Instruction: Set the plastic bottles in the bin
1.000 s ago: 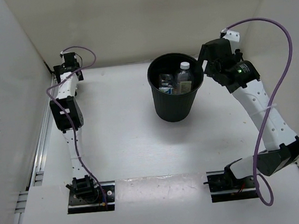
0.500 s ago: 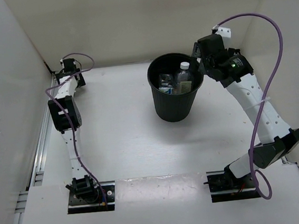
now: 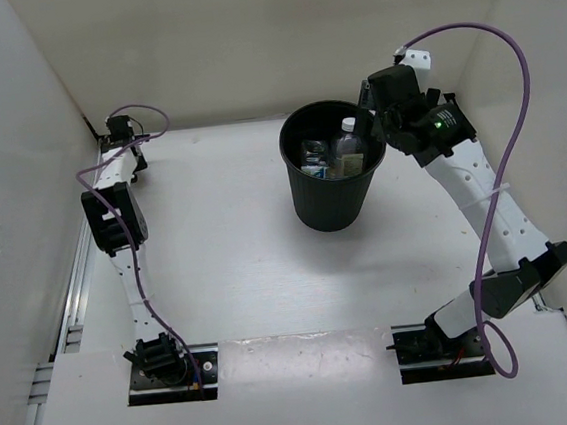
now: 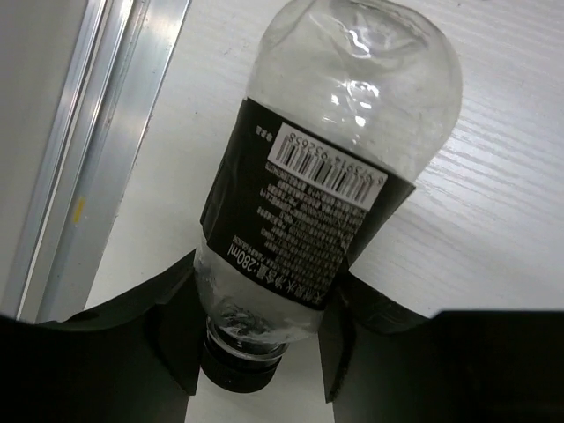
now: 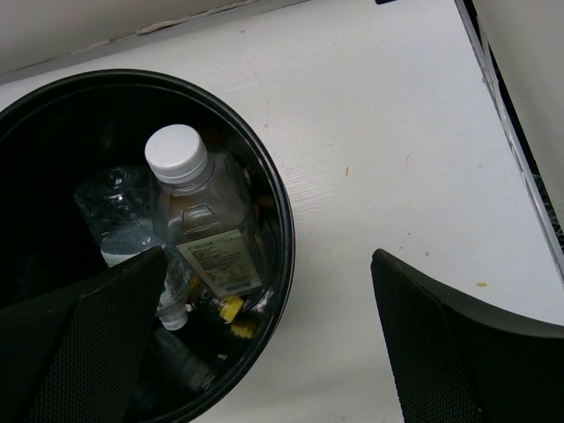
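Left gripper (image 4: 263, 295): reaching into the table's (image 3: 249, 266) 10 o'clock corner, jaws clamping the cap end of a clear bottle with black label (image 4: 326, 167) lying there. Right gripper (image 5: 273, 352): hovering at the 3 o'clock rim of the bin (image 5: 284, 220), jaws gaping wide apart. The bin is standing at the table's 1 o'clock, holding a white-capped bottle (image 5: 207, 229) among others

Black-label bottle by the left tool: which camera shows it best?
Left wrist: the black-label bottle fills the frame, label and barcode clear, gripped by the left tool. Top external: the left arm hides it. Right wrist shows the bin, not this bottle.
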Robot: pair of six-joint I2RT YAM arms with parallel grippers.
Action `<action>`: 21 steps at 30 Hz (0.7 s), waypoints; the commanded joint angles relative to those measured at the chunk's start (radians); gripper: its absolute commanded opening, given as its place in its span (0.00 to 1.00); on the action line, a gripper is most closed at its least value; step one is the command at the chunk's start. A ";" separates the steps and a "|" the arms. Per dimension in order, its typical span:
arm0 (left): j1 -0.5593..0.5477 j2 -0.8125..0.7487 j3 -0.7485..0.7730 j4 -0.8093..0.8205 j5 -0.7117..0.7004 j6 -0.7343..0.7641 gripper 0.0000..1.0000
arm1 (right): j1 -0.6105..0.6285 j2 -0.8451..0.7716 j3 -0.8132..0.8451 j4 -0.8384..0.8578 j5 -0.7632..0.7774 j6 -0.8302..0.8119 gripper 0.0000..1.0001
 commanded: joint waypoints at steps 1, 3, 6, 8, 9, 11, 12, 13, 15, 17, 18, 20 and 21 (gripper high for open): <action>-0.012 -0.068 -0.004 -0.040 0.053 0.061 0.10 | 0.011 -0.009 0.037 0.007 0.051 -0.024 1.00; -0.012 -0.090 -0.003 -0.040 0.066 0.084 0.10 | 0.011 -0.020 0.014 0.007 0.052 -0.013 1.00; -0.023 -0.176 -0.019 -0.040 0.122 0.093 0.10 | 0.011 -0.058 -0.005 0.007 0.071 0.011 1.00; -0.046 -0.289 -0.039 -0.040 0.182 0.102 0.10 | 0.011 -0.080 -0.046 0.007 0.091 0.022 1.00; -0.058 -0.331 -0.051 -0.049 0.242 0.102 0.10 | 0.011 -0.106 -0.060 0.007 0.107 0.037 1.00; -0.126 -0.459 -0.051 -0.049 0.282 0.127 0.10 | 0.011 -0.158 -0.120 0.007 0.155 0.057 1.00; -0.156 -0.498 -0.051 -0.049 0.305 0.137 0.10 | 0.011 -0.179 -0.143 0.007 0.166 0.071 1.00; -0.223 -0.533 -0.033 -0.049 0.319 0.159 0.10 | -0.002 -0.201 -0.167 0.007 0.167 0.111 1.00; -0.280 -0.613 -0.004 -0.049 0.380 0.159 0.10 | -0.023 -0.276 -0.253 0.007 0.167 0.154 1.00; -0.357 -0.636 0.057 -0.049 0.472 0.099 0.10 | -0.023 -0.345 -0.313 0.007 0.167 0.185 1.00; -0.391 -0.636 0.079 -0.060 0.489 0.099 0.10 | -0.023 -0.365 -0.342 0.017 0.154 0.194 1.00; -0.507 -0.636 0.125 -0.070 0.501 0.107 0.10 | -0.023 -0.414 -0.423 0.017 0.139 0.215 1.00; -0.552 -0.636 0.125 -0.080 0.511 0.124 0.10 | -0.023 -0.428 -0.447 0.017 0.139 0.226 1.00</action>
